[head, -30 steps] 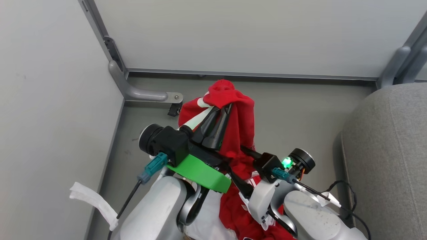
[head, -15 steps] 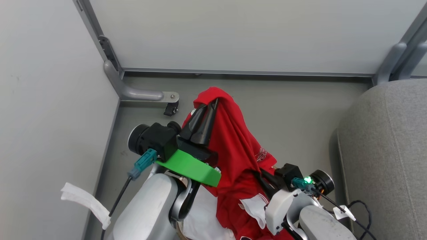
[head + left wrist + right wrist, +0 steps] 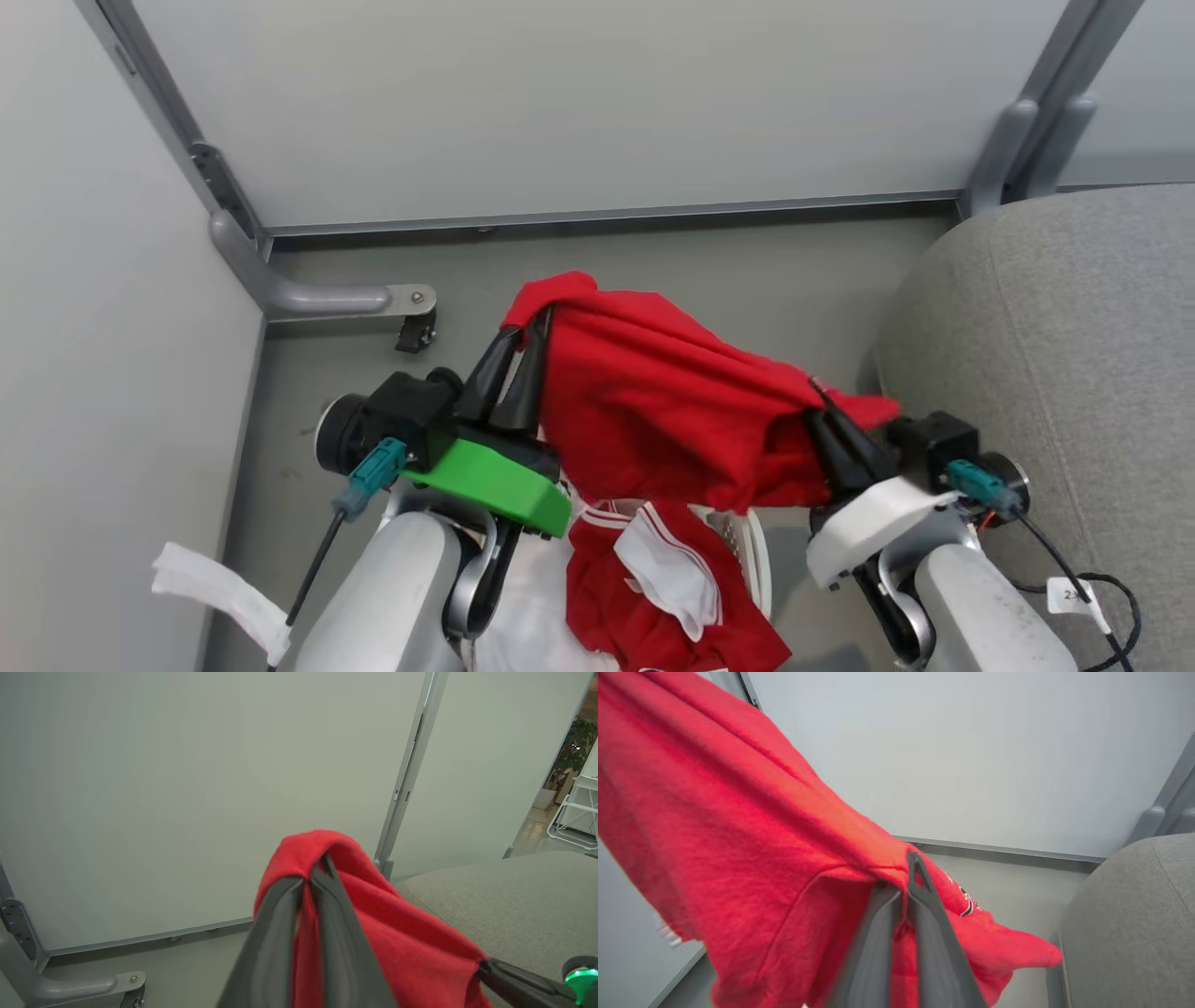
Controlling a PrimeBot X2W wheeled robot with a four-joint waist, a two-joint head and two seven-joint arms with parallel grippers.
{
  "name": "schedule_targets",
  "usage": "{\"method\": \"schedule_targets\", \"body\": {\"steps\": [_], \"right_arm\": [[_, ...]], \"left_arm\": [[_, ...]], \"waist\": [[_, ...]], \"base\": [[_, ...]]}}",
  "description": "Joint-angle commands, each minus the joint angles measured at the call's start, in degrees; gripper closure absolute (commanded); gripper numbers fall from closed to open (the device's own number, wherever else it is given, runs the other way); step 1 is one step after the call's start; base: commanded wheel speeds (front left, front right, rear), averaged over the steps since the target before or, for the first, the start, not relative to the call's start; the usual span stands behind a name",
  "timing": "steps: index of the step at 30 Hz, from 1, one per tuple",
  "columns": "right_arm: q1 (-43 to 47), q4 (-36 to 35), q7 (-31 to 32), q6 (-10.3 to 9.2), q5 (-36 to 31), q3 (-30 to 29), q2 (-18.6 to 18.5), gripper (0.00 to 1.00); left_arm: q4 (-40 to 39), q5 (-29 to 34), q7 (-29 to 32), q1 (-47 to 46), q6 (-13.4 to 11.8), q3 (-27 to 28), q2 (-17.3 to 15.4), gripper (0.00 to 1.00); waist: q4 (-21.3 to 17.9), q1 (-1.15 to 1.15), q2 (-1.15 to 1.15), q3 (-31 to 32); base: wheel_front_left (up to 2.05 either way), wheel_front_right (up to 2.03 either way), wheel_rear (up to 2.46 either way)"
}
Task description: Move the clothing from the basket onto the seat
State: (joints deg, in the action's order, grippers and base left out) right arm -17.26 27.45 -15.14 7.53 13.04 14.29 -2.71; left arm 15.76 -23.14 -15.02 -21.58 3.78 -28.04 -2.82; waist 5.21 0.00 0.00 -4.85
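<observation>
Showing, at right, the large rounded seat of light grey woven fabric [image 3: 1055, 355], bearing no clothing yet. Holding aloft, above the floor and just left of that seat, a bright red soft-fabric sports garment [image 3: 653, 411], spread as a slack sheet between both arms. Leaving below it a second red garment with white striped panels [image 3: 653, 579], heaped in the small cream-white perforated plastic basket [image 3: 747, 551] next to the white liner cloth [image 3: 532, 625]. Pinching the raised garment's left corner with the left gripper [image 3: 530, 327], long dark fingers clamped tight on a fold. Pinching the opposite edge with the right gripper [image 3: 822, 411], likewise clenched on cloth.

Judging the fabric as light, limp and unbreakable: sagging between grips, tending to slide from a thin pinch. Favouring holds on bunched folds or hems, at two points well apart, as here.

Comparing with one second ago: finding the right gripper then spread wide and lower among the heaped cloth, and the garment draped narrowly from the left gripper alone. Seeing it now stretched broad. Noting also a shifted camera, bringing more seat into frame.
</observation>
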Motion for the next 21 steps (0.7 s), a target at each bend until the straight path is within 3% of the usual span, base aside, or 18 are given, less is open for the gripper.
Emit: {"method": "schedule_targets", "body": {"steps": [1,9,21], "right_arm": [[1.08,-2.09,-0.02,-0.08,0.46,-1.34,-0.42,1.00],[2.11,-13.09,-0.02,-0.07,1.62,-7.83,-0.38,1.00],[0.63,-18.42,-0.02,-0.07,0.88,-13.25,-0.35,1.00]], "left_arm": [[0.45,0.68,-0.22,0.91,-0.21,0.93,-0.17,0.00],[3.00,2.30,-0.12,3.82,0.43,4.17,-0.15,0.00],[2.36,4.25,-0.11,5.99,1.16,6.73,-0.20,0.00]], "waist": [[-2.98,0.00,0.00,0.50],[-12.04,0.00,0.00,0.20],[-27.35,0.00,0.00,-1.68]], "base": [[0.00,0.00,0.00],[0.00,0.00,0.00],[0.00,0.00,0.00]]}}
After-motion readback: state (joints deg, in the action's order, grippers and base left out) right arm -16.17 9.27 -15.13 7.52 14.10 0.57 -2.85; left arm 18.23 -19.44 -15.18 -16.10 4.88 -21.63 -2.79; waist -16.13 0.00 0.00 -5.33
